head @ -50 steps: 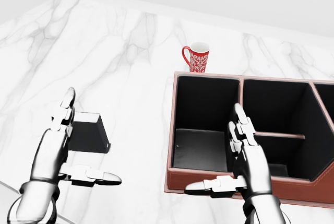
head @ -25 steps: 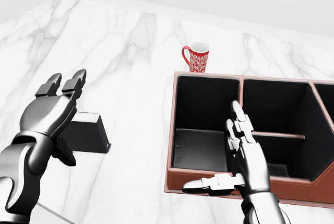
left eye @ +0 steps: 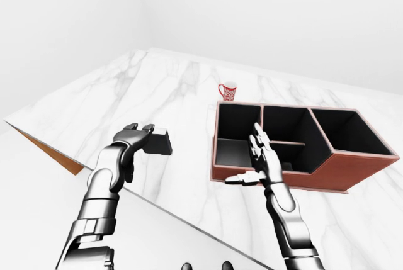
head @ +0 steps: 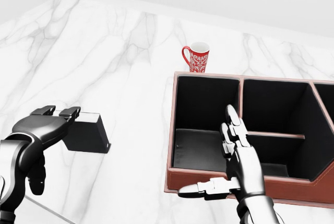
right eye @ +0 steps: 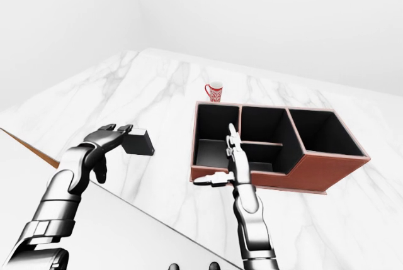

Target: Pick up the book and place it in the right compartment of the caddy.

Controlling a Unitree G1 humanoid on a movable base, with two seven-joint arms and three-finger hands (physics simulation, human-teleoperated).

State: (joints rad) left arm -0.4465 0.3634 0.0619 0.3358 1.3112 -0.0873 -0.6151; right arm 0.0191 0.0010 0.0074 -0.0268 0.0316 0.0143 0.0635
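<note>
Marble desk (head: pixel 130 51) carries everything. At the left, the left robot hand (head: pixel 44 122) reaches palm-down over the dark book (head: pixel 86 132), fingers spread, not gripping. Right of it sits the brown caddy (head: pixel 292 190), a red mug (head: pixel 197 57) beyond its far-left corner. The right robot hand (head: pixel 235 164) hovers unclenched above the caddy's near wall.

White marble counter (head: pixel 130 46) — on it a dark book (head: pixel 87 132), red mug (head: pixel 197 57), brown caddy (left eye: pixel 327 169).

Marble counter (head: pixel 130 41) (glossy, veined)
</note>
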